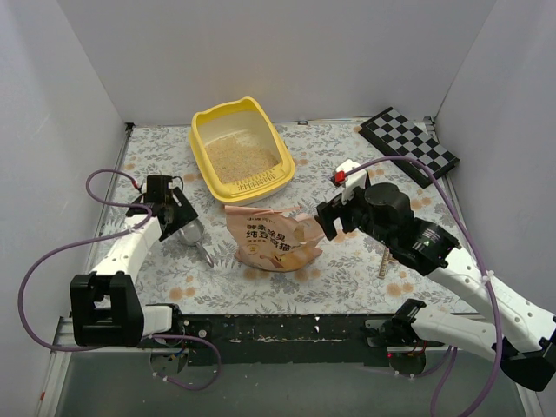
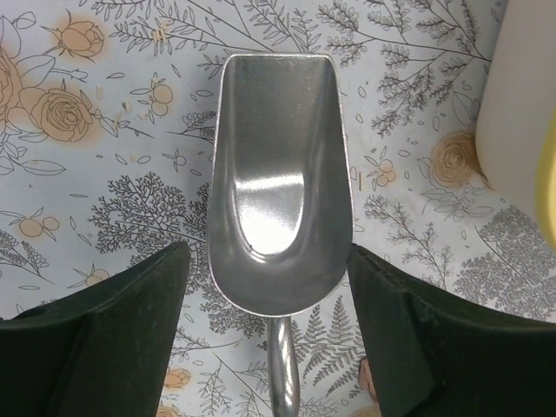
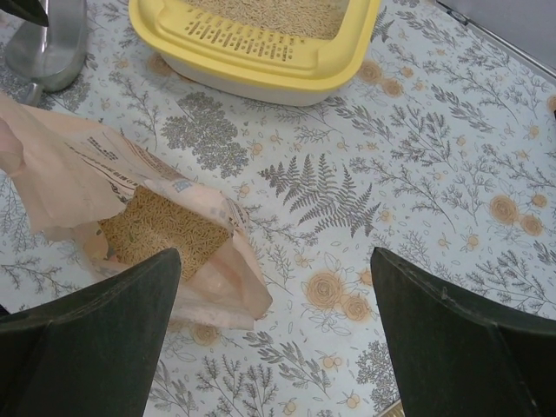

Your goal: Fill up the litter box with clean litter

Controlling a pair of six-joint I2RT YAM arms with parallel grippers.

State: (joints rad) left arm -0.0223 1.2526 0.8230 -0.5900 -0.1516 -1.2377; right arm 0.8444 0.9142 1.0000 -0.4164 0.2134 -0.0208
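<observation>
Tabletop (image 3: 452,148): litter box (image 3: 261,65) beyond right claw (image 3: 274,256)

light: bright, even | shadows: soft | glare: scoop (image 2: 271,204) bowl | focus: sharp

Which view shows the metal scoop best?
Left wrist: the scoop fills the frame, bowl empty, flanked by the left tool. Top external shows it small, partly under that tool; right wrist catches only a corner glimpse.
</observation>
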